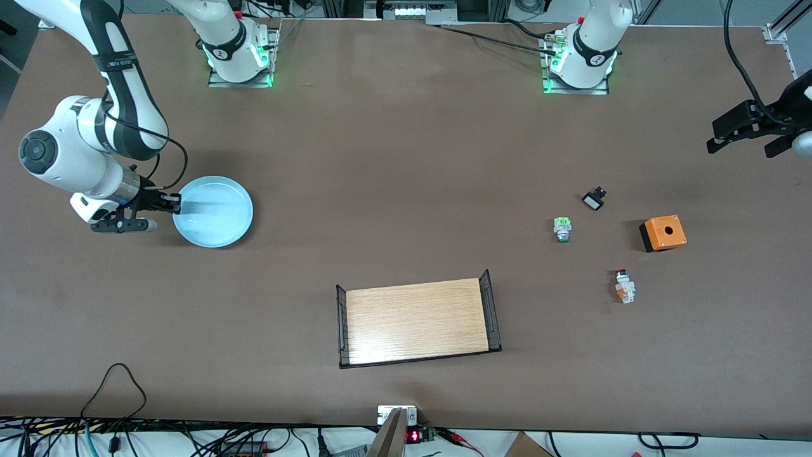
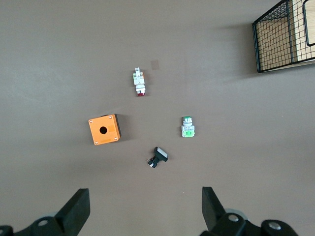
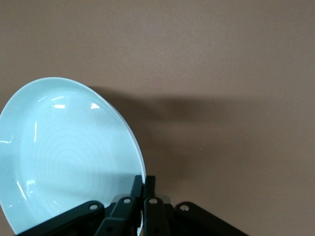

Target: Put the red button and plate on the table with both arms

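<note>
With no legible writing, plate (image 1: pixel 216 212) in right gripper (image 1: pixel 170 203)

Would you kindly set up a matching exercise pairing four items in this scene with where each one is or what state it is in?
Column A:
1. plate
2. red button
3. left tool
4. orange box

Column B:
a. open, in the air above the left arm's end of the table
b. lying on the table, nearer the front camera than the green switch
c. its rim pinched by the right tool
d. has a round hole in its top

Pairs: 1-c, 2-b, 3-a, 4-d
</note>
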Robot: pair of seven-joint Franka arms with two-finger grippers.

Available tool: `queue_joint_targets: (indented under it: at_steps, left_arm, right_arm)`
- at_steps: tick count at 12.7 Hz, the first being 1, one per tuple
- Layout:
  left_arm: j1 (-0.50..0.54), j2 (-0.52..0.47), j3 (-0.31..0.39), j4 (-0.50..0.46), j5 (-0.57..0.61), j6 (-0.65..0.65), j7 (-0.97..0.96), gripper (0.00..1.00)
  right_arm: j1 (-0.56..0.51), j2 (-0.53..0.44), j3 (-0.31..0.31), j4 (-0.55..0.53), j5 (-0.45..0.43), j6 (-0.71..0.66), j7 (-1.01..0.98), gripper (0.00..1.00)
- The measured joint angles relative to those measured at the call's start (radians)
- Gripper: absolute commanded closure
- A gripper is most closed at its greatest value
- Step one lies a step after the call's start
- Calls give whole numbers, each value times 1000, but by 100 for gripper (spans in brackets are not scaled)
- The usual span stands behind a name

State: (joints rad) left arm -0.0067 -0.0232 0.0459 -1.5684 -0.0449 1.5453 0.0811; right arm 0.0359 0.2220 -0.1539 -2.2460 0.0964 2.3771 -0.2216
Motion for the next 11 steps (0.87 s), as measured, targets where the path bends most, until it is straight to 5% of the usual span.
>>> queue_joint_targets:
  at_steps: [1, 2, 3, 4, 11]
  left_arm:
    - [0, 0, 0, 0, 0, 0, 0, 0]
    - [0, 0, 0, -1, 0, 0, 0, 0]
    - [0, 0, 0, -1, 0, 0, 0, 0]
    - [0, 0, 0, -1, 0, 0, 0, 0]
    - [0, 0, -1, -2, 0, 0, 0, 0]
  right_arm:
    - [-13, 0, 0, -14, 0, 14, -19, 88]
    - [-24, 2, 0, -23, 0, 22, -31, 66]
    - [-31, 5, 0, -28, 0, 26, -34, 10]
    - [-33, 8, 0, -30, 0, 28, -35, 0]
    - [-27, -40, 52, 79, 0, -77, 57, 0]
